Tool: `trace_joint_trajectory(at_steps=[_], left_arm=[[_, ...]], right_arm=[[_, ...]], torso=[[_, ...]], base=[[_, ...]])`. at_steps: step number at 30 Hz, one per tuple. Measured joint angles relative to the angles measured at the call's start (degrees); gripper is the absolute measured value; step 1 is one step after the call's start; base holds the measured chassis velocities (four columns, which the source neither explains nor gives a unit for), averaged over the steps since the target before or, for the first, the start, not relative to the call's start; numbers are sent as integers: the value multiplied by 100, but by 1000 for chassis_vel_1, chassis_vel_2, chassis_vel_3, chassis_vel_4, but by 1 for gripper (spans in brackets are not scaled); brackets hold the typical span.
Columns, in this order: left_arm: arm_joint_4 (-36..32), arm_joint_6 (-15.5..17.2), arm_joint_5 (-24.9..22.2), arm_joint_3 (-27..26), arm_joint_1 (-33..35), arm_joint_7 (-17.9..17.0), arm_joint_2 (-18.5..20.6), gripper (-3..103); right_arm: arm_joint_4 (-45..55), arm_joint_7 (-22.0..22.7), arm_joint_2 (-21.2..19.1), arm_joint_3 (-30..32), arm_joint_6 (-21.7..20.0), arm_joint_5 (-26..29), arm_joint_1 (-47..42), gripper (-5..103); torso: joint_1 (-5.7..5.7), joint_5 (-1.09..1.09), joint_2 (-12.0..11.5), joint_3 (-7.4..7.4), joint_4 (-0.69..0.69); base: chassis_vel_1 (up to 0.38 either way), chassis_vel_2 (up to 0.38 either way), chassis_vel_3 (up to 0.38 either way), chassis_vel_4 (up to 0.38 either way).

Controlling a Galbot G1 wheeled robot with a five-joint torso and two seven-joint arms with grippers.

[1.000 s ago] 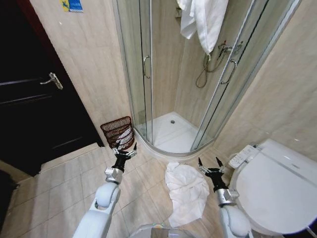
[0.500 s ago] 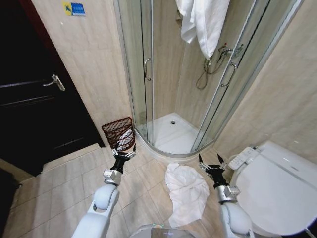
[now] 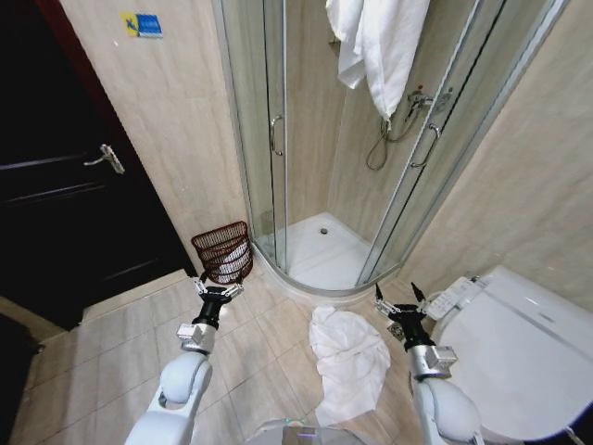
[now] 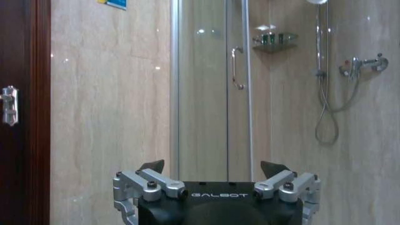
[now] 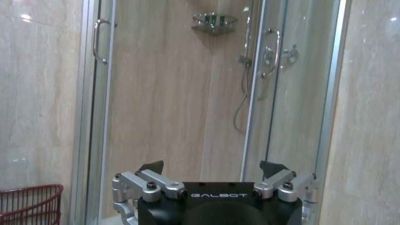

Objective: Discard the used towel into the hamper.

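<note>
hamper (image 3: pixel 223 252): 1 | floor towel (image 3: pixel 350 360): 1 | claws: 2, both spread

Tiled bathroom, glass shower cubicle (image 3: pixel 334 139), toilet (image 3: pixel 519 357)

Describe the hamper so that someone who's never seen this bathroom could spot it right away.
Start at the curved glass shower cabin in the corner. Follow its left edge down to the floor, where the tiled wall meets it, right of the dark door. There stands the hamper, a low basket of dark reddish-brown open mesh, the only see-through, dark red thing among pale tiles and the white towel on the floor.
</note>
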Motion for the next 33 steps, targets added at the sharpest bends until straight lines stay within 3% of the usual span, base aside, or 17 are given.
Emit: trace_joint_trajectory(at_steps=[14, 28, 33], left_arm=[[-499, 327, 98, 97, -111, -72, -122, 100], [-582, 313, 131, 54, 24, -98, -185, 100], [-594, 543, -32, -89, -373, -185, -125, 100]], right_arm=[[236, 190, -3, 80, -1, -34, -74, 100], [363, 239, -25, 58, -48, -41, 43, 100], [725, 248, -55, 157, -194, 107, 6, 100]], torso=[[199, 0, 438, 239, 0], [377, 0, 824, 446, 0], [492, 0, 1076, 586, 0]], base=[[0, 0, 0, 0], [0, 0, 0, 0], [0, 0, 0, 0]])
